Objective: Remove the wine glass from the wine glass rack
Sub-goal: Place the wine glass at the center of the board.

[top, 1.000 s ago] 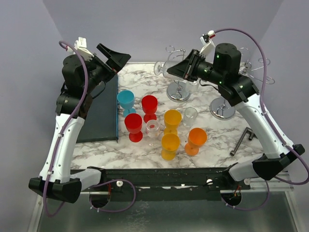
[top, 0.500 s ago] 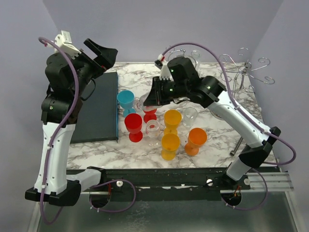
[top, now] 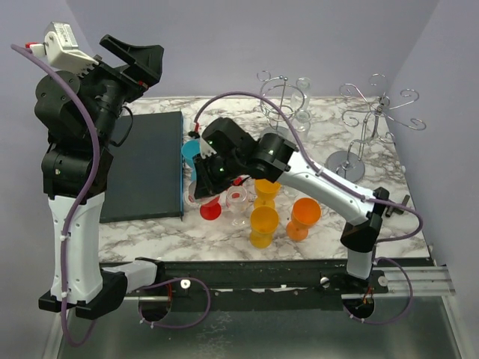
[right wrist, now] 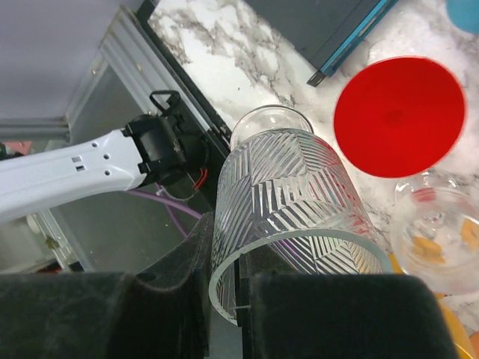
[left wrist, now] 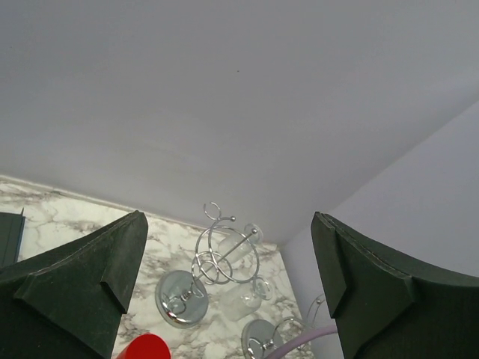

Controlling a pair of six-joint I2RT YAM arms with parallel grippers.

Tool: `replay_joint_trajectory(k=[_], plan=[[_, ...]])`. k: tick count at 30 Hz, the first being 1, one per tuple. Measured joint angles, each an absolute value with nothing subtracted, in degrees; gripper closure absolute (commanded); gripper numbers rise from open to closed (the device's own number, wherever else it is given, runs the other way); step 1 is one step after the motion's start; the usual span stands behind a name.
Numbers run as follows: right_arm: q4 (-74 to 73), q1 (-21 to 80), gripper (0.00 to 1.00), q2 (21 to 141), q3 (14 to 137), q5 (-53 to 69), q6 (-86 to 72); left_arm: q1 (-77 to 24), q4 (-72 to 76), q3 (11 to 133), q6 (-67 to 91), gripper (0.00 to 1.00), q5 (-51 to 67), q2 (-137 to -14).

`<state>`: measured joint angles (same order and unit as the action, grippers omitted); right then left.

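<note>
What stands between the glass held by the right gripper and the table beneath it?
Nothing visible does. The right gripper holds the wine glass over the marble table. The red cup and a small clear glass stand close beside it, not beneath it.

The left rack (top: 283, 93) stood at the back of the table (top: 150, 235), the right rack (top: 374, 112) beside it. Cups (top: 263, 222) clustered mid-table, a mat (top: 150, 164) to their left. The wine glass (right wrist: 288, 194), in the right gripper (top: 208, 176), hung between mat and cups.
</note>
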<state>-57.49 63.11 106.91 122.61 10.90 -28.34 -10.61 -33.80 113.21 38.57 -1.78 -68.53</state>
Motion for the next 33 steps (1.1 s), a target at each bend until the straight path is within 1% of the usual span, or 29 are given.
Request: replay_joint_trajectory(k=[4, 14, 23, 33], plan=[[-58.96, 65.71, 0.99, 111.0, 124.81, 10.22, -27.42, -10.61, -34.92, 113.25, 38.24, 0.01, -2.24, -69.71], [-61.84, 68.99, 0.99, 119.63, 124.64, 9.13, -26.04, -10.61, -36.21, 113.25, 36.71, 0.01, -3.81, -69.97], [-62.89, 71.55, 0.99, 126.91, 124.38, 5.04, -24.91, -10.61, -36.21, 113.19, 35.48, 0.01, -5.45, -69.1], [-62.85, 72.01, 0.99, 129.12, 122.67, 2.15, -24.69, -10.61, -36.23, 111.66, 34.79, 0.01, -6.09, -68.6]])
